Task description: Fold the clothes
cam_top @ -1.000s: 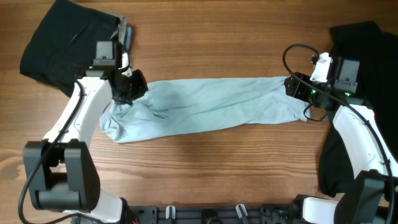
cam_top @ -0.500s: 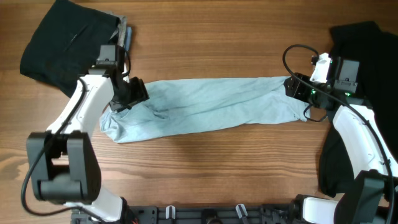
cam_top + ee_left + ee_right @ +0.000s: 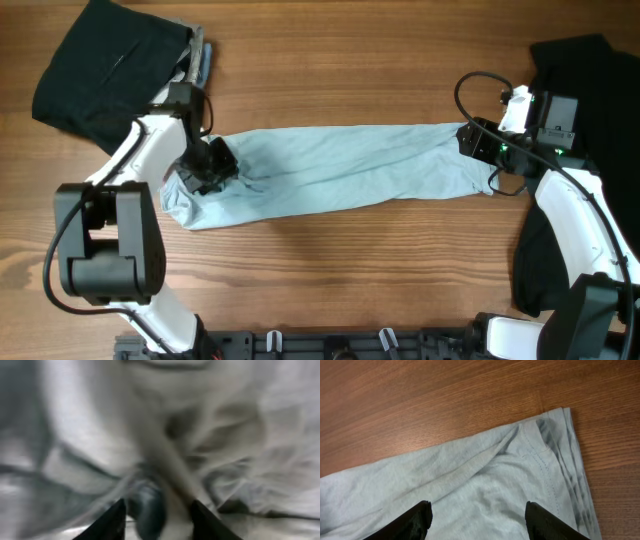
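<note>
Lengthwise, the light blue shirt lies left-to-right across the table

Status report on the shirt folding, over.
Left pincer open, down in light blue shirt, bunched end. Right pincer open over opposite end. Black pile upper left, dark pile right, neither on shirt.

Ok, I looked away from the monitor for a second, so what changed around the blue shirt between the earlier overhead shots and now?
The left tool moved off the light blue shirt's far left corner, toward the table's near edge, and now sits on its bunched left end; any grip is unclear. The shirt, the right tool, open at its right end, and the black garments stayed put.
</note>
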